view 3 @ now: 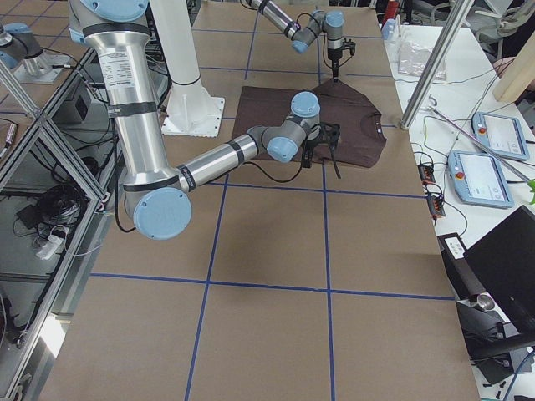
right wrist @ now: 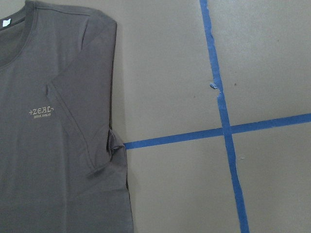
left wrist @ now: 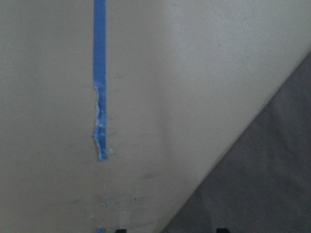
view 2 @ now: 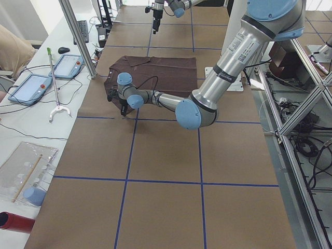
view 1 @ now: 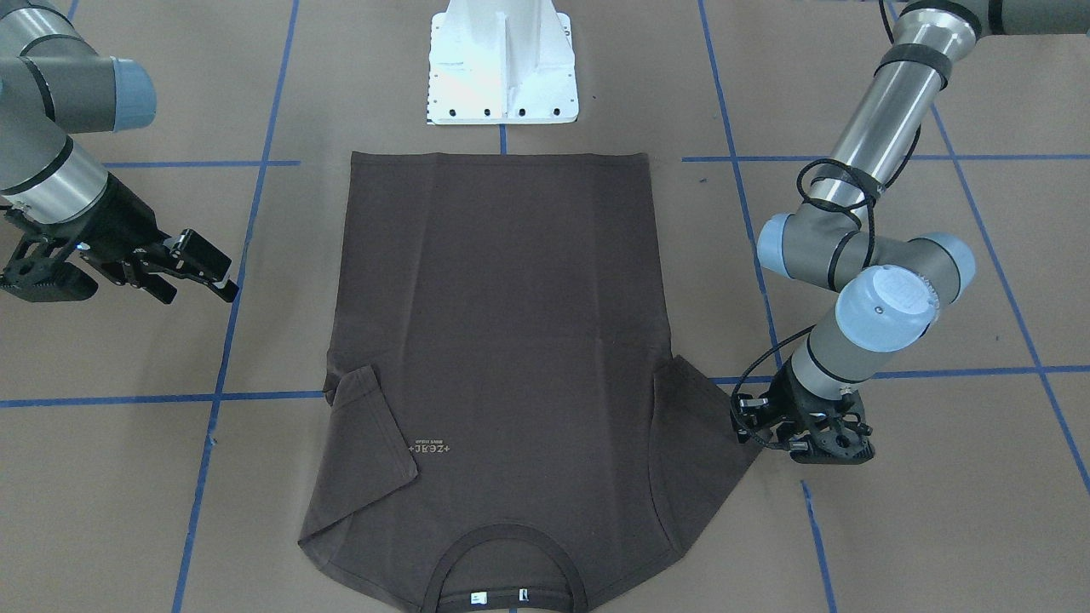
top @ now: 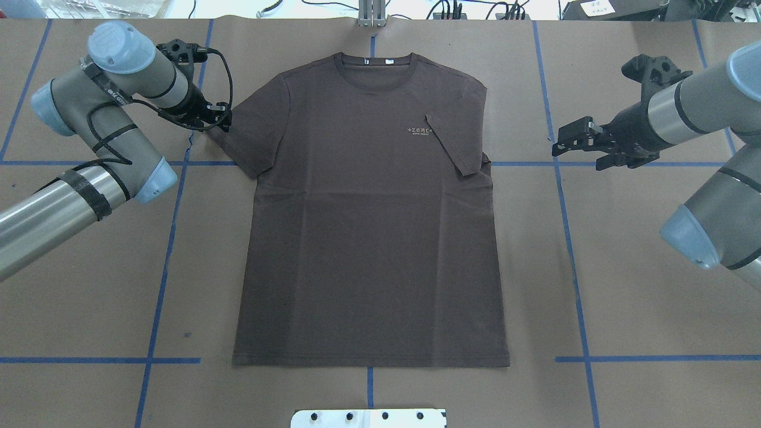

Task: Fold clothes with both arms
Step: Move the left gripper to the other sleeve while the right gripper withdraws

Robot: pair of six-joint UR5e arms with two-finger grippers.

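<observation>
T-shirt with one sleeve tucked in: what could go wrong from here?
1. The left gripper sits at the very edge of the spread sleeve. Its wrist view shows mostly table, so it may pinch too little cloth and slip off.
2. The folded sleeve lies loose on the T-shirt. A tug on the other side could drag the cloth and undo it.

Robotics lab: teach pendants [view 2: 66, 66], aluminium framing [view 2: 79, 39], cables [view 2: 306, 148], tape-gridded table [view 2: 166, 155]
</observation>
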